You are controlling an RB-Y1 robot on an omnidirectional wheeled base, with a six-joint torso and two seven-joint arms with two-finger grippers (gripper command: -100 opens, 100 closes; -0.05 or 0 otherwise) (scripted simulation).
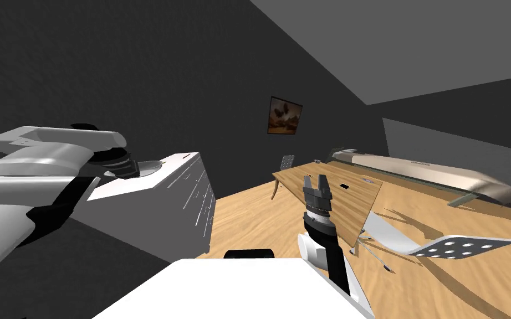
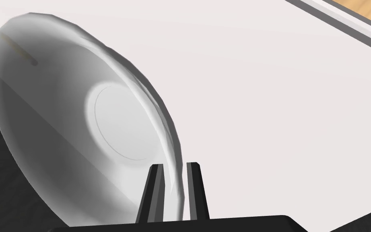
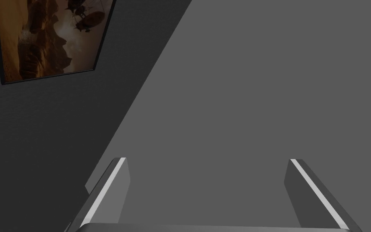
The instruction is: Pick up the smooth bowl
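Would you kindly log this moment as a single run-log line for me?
bowl: on white cabinet | left gripper: shut on its rim | right gripper: open, empty

A home room: wooden table (image 1: pixel 354 206), white dresser (image 1: pixel 177 199), framed picture (image 1: pixel 285 115).

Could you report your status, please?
Left end effector shut on bowl rim, above white cabinet. Right end effector open, idle. Nothing obstructing.
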